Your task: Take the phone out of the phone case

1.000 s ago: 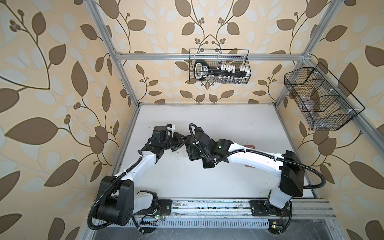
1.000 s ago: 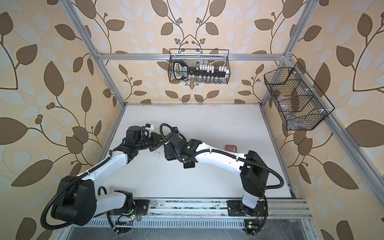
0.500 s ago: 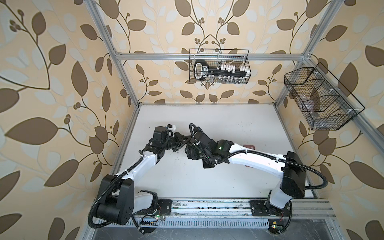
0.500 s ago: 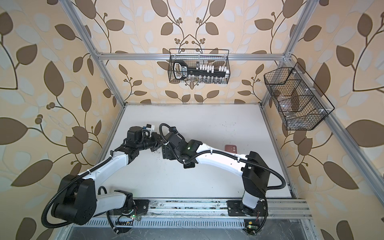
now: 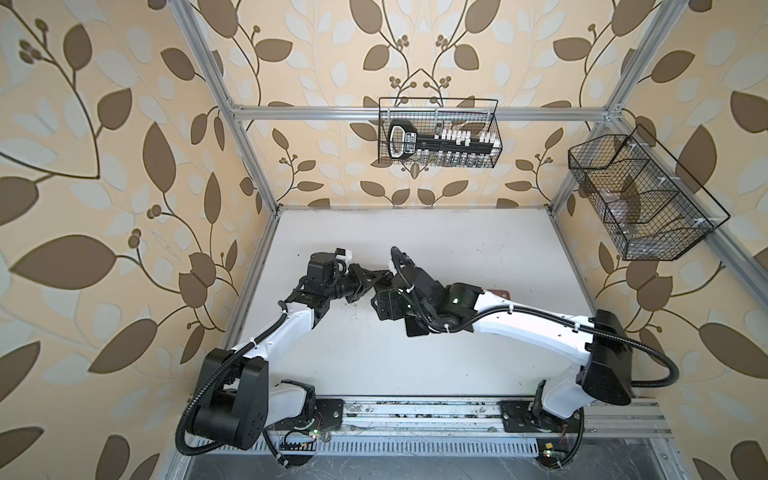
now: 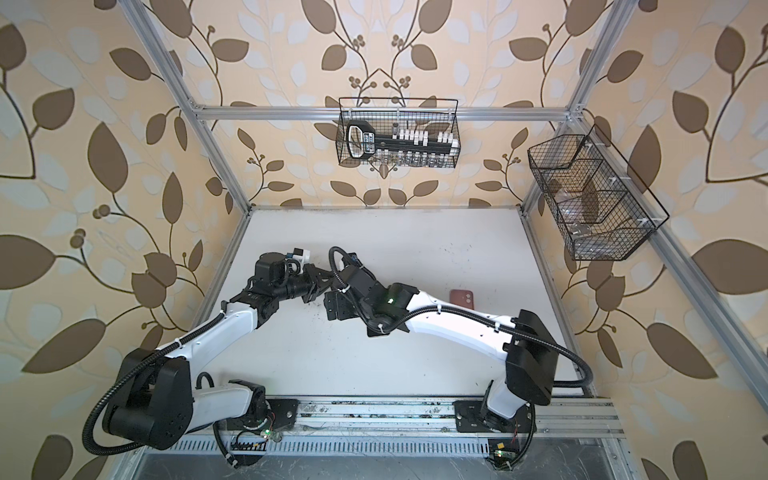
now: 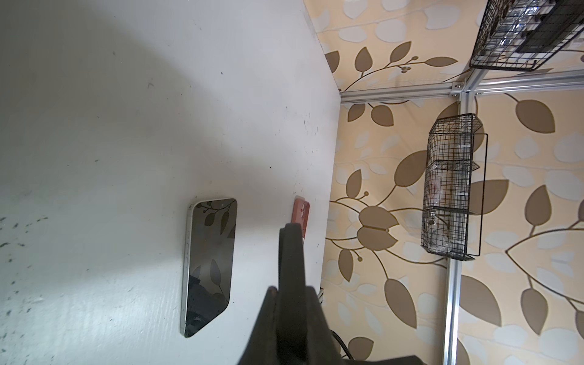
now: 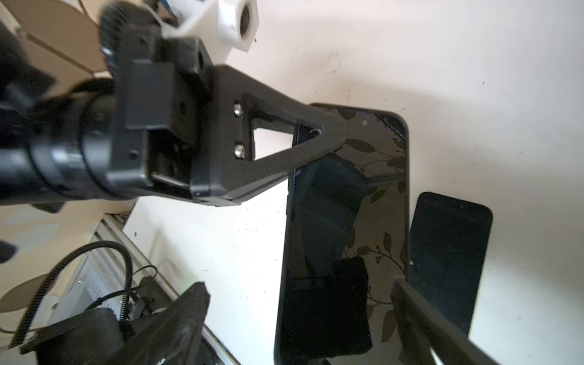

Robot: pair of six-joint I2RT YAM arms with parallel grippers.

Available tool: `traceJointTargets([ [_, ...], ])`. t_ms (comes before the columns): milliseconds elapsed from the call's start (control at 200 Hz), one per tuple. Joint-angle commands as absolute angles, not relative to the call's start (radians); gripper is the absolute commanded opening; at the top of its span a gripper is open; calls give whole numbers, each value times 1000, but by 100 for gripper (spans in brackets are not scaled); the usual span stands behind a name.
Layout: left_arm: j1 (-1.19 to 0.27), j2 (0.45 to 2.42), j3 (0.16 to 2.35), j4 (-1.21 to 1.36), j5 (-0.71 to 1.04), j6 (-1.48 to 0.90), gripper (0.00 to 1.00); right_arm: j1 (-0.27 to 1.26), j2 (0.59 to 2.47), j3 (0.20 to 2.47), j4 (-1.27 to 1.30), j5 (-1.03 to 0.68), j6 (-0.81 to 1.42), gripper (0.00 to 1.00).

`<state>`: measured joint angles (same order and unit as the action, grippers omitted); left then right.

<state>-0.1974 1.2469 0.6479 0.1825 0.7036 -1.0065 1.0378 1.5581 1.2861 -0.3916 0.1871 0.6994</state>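
The phone (image 7: 210,252) lies flat on the white table (image 7: 126,126), screen up, left of the table's middle. Its glass is dark and glossy and mirrors the leaf wallpaper. Its rim is pale silvery blue, with side buttons along 1 long edge, and it is bare. The phone case (image 6: 464,297) is salmon red with rounded corners. It lies flat, back up, with dark lens openings at 1 end, in the table's right half, well apart from the phone.

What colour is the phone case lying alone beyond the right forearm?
The case is a dusty reddish-pink, seen best in a top view.
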Motion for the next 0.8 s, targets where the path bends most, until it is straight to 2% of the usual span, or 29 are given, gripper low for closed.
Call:
traceJointTargets([
  [0,-202,1240,702,272,753,-1018,0,1000,1444,1198,-338,172,676,95],
  [155,-202,1232,751,299,741,-1014,0,874,1272,1018,-211,27,733,95],
  [420,-229,1179,769,483,597,-1109,0,582,1015,659,204,-388,952,84],
  [585,-317,1168,759,671,482,-1164,0,558,919,570,300,-400,1005,82],
  [795,-456,1232,785,848,387,-1190,0,569,907,515,447,-431,1074,81],
])
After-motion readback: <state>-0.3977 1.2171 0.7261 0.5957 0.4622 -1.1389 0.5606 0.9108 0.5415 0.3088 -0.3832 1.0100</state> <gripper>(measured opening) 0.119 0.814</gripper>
